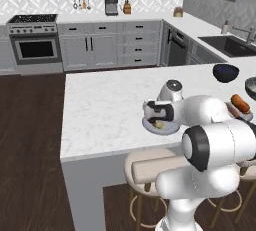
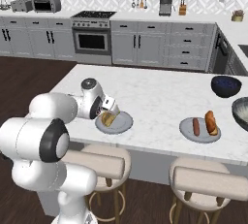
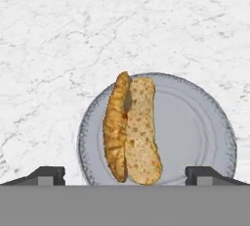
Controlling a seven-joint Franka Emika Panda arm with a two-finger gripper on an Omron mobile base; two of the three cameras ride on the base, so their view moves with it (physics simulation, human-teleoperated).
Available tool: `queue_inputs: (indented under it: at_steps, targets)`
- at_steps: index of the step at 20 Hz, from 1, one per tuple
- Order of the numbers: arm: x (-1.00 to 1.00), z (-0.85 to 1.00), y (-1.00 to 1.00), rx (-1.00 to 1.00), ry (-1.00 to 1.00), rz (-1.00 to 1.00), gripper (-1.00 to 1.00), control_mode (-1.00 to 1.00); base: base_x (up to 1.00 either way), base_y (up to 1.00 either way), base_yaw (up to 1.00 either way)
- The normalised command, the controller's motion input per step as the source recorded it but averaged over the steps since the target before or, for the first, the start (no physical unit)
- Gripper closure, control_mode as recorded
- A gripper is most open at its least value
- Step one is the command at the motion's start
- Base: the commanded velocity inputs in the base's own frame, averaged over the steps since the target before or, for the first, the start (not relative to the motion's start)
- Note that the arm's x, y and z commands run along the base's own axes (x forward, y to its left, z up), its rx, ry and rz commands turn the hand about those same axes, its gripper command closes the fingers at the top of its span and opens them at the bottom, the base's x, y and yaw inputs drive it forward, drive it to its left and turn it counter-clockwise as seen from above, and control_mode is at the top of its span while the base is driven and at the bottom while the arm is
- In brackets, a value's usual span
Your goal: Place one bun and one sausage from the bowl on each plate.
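Pincer (image 3: 125,175) open above plate (image 3: 195,122) on desk (image 3: 58,34); bun (image 3: 141,132) lying on plate, untouched by fingertips.

Even, bright, shadowless rendered light covers the white counter (image 1: 100,110). No glare anywhere. Base views look soft and slightly pixelated; the hand view is sharper.

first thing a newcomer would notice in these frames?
The white arm folded low over the marble island counter, its open gripper hanging just above the near plate, where a split bun lies alone. To the right, the second plate carries a bun and a sausage, with a dark blue bowl behind it near the counter's far edge.
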Motion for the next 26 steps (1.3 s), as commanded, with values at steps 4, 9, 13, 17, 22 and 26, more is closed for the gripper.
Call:
queue_inputs:
  at_steps: [4, 9, 13, 17, 22, 26]
  targets:
    - [-0.99, 0.87, -0.01, 0.00, 0.03, 0.04, -1.00, -1.00, 0.00, 0.00, 0.00]
    - [-0.79, 0.83, 0.08, -0.01, 0.10, 0.12, -1.00, -1.00, 0.00, 0.00, 0.00]
    - [-0.54, 0.80, 0.06, -0.02, 0.14, 0.02, -1.00, -1.00, 0.00, 0.00, 0.00]
    - [-0.82, 0.36, -0.01, 0.00, 0.01, -0.05, -1.00, -1.00, 0.00, 0.00, 0.00]
    - [-0.67, 0.08, -0.03, -0.02, -0.01, 0.00, -1.00, -1.00, 0.00, 0.00, 0.00]
    - [-0.11, 0.00, 0.01, -0.02, 0.00, 0.00, -1.00, -1.00, 0.00, 0.00, 0.00]
